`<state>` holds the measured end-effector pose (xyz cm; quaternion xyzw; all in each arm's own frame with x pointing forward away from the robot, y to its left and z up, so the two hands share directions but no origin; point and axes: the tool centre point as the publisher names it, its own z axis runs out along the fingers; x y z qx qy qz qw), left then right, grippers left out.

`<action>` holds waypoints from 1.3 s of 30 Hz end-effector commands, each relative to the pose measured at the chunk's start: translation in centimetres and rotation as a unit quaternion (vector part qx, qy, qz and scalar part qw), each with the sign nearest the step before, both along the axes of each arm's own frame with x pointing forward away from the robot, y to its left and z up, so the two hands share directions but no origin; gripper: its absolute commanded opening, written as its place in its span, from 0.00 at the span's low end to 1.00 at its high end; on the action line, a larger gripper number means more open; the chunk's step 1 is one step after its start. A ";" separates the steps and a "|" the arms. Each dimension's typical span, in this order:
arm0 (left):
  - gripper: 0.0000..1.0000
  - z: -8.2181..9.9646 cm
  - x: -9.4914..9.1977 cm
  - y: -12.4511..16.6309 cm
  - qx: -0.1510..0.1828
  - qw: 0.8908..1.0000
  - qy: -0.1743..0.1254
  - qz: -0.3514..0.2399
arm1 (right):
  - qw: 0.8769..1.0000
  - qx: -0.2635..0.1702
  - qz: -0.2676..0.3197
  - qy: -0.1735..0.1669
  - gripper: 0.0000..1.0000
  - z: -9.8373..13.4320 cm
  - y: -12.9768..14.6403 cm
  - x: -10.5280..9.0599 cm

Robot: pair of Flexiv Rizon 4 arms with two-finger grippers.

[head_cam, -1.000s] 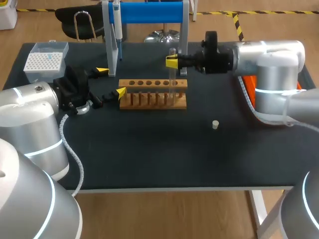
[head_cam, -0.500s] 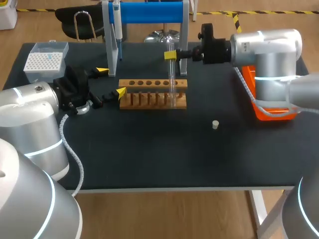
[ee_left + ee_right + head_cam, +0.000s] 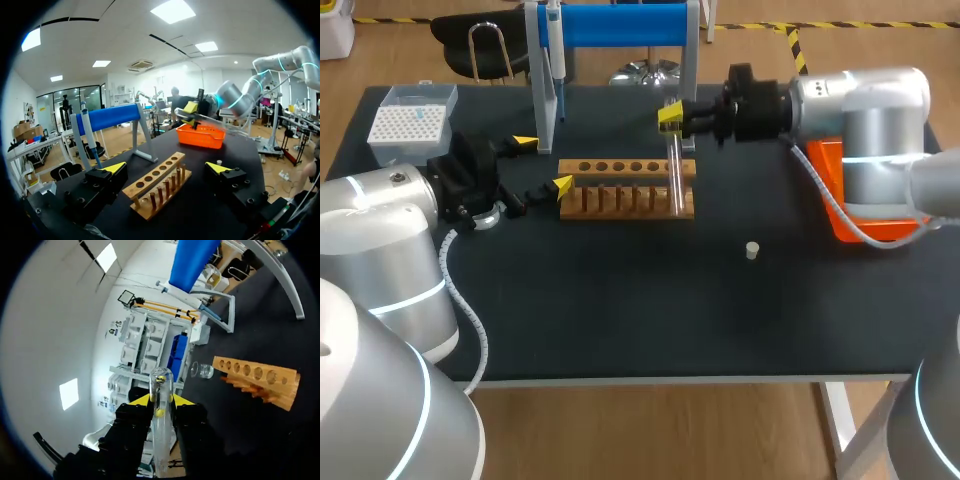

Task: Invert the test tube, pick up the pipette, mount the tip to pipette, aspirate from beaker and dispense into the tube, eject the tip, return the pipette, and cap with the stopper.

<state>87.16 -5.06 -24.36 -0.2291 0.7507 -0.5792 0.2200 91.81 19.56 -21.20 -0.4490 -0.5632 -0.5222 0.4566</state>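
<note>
- Right gripper [image 3: 670, 115] clamps the test tube [image 3: 675, 168] near its top; upright before, the tube now tilts.
- Its lower end sits at the rack's [image 3: 620, 200] right end, perhaps touching.
- Left gripper [image 3: 543, 164] gapes empty by the rack's left end.

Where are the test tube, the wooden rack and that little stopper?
Test tube [image 3: 675, 170]: head view, middle of its glass wall.
Rack [image 3: 628, 168]: head view, top board between two holes.
Stopper [image 3: 752, 250]: head view, its top face.
</note>
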 end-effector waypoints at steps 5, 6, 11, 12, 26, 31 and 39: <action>1.00 -0.1 -0.1 0.0 -0.001 1.000 -0.002 0.002 | 0.988 0.018 0.012 0.151 0.00 -0.2 0.2 -0.2; 1.00 -0.1 -0.1 0.0 -0.001 1.000 -0.002 0.002 | 0.988 0.019 0.013 0.151 0.00 -0.2 0.2 -0.3; 1.00 -0.1 -0.1 0.0 -0.001 1.000 -0.002 0.002 | 0.989 0.024 0.031 0.141 0.00 0.0 0.4 -0.6; 1.00 -0.1 -0.1 0.0 -0.001 1.000 -0.002 0.002 | 0.989 0.028 0.033 0.140 0.00 0.0 0.5 -0.6; 1.00 -0.1 -0.1 0.0 -0.001 1.000 -0.002 0.002 | 0.994 0.018 0.038 0.101 0.00 0.0 0.4 -0.7; 1.00 -0.1 -0.1 0.0 -0.001 1.000 -0.002 0.002 | 0.994 0.018 0.041 0.100 0.00 0.0 0.3 -0.8; 1.00 -0.1 -0.1 0.0 -0.001 1.000 -0.002 0.002 | 0.995 0.005 0.035 0.096 0.00 0.0 0.2 -1.0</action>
